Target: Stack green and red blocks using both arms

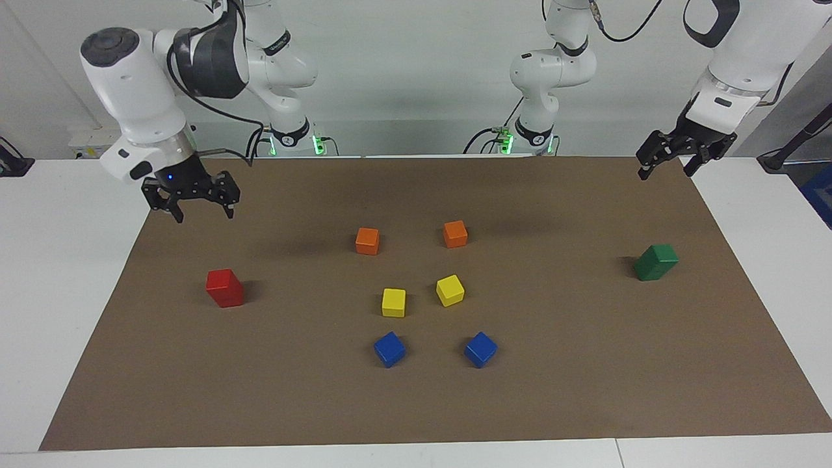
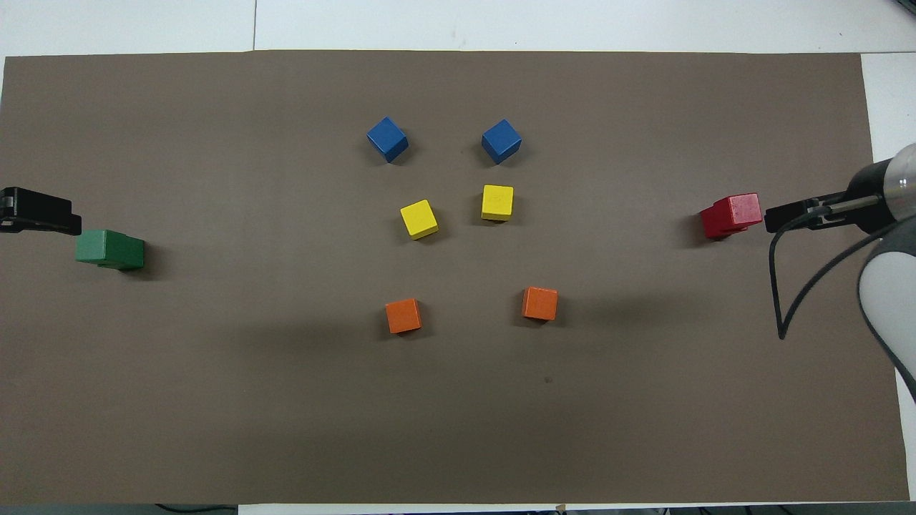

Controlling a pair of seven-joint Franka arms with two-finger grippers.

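Observation:
Two red blocks (image 1: 225, 288) stand one on the other toward the right arm's end of the brown mat; the stack also shows in the overhead view (image 2: 731, 214). Two green blocks (image 1: 656, 262) stand stacked toward the left arm's end, also in the overhead view (image 2: 110, 248). My right gripper (image 1: 203, 213) is open and empty, raised over the mat beside the red stack; its tip shows from above (image 2: 774, 218). My left gripper (image 1: 665, 173) is open and empty, raised over the mat's short edge near the green stack; it shows from above (image 2: 66, 220).
In the middle of the mat (image 1: 585, 364) lie two orange cubes (image 1: 367, 240) (image 1: 455, 234) nearest the robots, two yellow cubes (image 1: 393, 303) (image 1: 450, 290) farther out, and two blue cubes (image 1: 389, 349) (image 1: 480, 349) farthest. White table (image 1: 58, 273) surrounds the mat.

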